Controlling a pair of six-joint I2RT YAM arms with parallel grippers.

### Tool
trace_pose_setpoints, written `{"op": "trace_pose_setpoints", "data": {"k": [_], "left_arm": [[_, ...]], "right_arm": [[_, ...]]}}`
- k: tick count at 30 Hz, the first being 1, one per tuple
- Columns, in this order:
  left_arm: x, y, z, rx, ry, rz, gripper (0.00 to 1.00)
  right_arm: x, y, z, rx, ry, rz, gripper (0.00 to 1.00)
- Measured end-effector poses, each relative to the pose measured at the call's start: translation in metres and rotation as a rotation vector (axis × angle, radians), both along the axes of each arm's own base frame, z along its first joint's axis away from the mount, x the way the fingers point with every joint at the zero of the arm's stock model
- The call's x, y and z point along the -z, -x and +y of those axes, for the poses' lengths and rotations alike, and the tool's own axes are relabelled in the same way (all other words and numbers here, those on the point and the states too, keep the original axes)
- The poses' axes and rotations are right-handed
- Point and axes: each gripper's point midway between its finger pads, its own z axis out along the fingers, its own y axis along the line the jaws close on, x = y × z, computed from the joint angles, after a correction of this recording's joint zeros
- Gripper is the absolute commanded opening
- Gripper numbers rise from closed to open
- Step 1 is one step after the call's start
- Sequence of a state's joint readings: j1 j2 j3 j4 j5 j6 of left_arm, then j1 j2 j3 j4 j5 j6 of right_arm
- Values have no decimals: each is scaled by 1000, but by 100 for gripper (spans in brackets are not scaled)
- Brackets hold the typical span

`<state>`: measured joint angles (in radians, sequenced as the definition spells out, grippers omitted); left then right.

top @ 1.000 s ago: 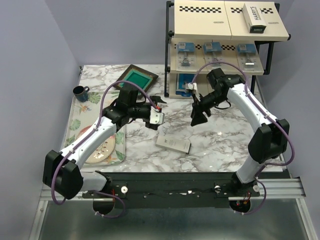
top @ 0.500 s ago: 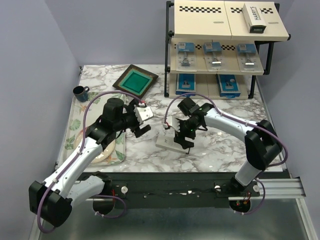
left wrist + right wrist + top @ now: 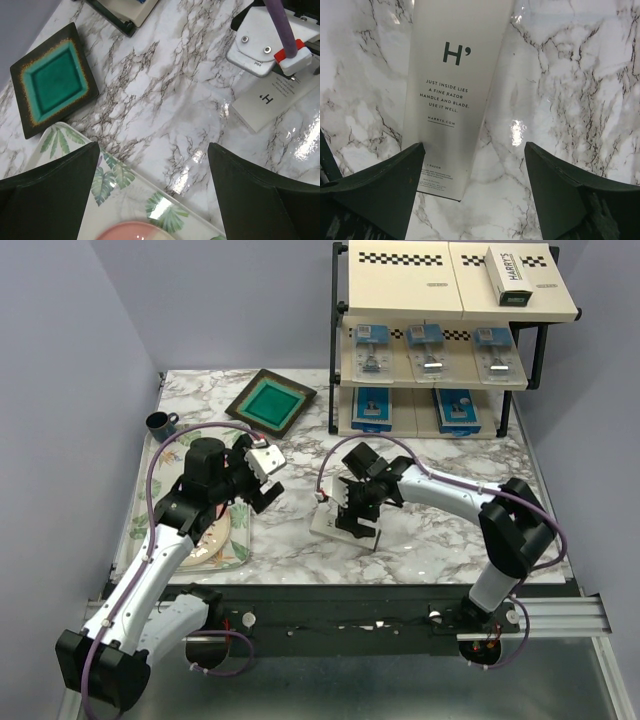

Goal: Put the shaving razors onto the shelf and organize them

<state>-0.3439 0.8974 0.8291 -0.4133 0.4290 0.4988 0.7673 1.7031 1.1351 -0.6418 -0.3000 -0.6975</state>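
Observation:
A long white Harry's razor box (image 3: 366,533) lies flat on the marble table. My right gripper (image 3: 352,504) hovers just over it, open. In the right wrist view the box (image 3: 455,90) runs up from beside the left finger, and the right gripper (image 3: 474,150) has nothing pinched. My left gripper (image 3: 262,483) stands open over the tray's edge, holding nothing; the left wrist view shows this gripper (image 3: 152,147) and the box (image 3: 270,100). The shelf (image 3: 400,280) holds another Harry's box (image 3: 508,275) on top, three blister packs (image 3: 428,348) on the middle board, and two dark-blue boxes (image 3: 372,408) at the bottom.
A dark square plate with a green centre (image 3: 271,402) sits left of the shelf. A floral tray (image 3: 165,490) with a pink plate (image 3: 215,535) lies along the left edge. A small dark mug (image 3: 160,423) stands at its far end.
My right arm swung from the shelf down to the white box on the table and its jaws opened wider. My left arm pulled back left, over the tray edge.

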Motion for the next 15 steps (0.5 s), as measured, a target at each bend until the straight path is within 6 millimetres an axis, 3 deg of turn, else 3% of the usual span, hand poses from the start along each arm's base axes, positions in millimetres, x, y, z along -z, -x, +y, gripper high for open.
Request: {"op": "trace_pose_setpoints", "data": {"k": [15], "left_arm": [[-2, 0, 1, -34, 52, 35, 98]], "right_arm": [[-12, 17, 24, 61, -11, 77, 88]]}}
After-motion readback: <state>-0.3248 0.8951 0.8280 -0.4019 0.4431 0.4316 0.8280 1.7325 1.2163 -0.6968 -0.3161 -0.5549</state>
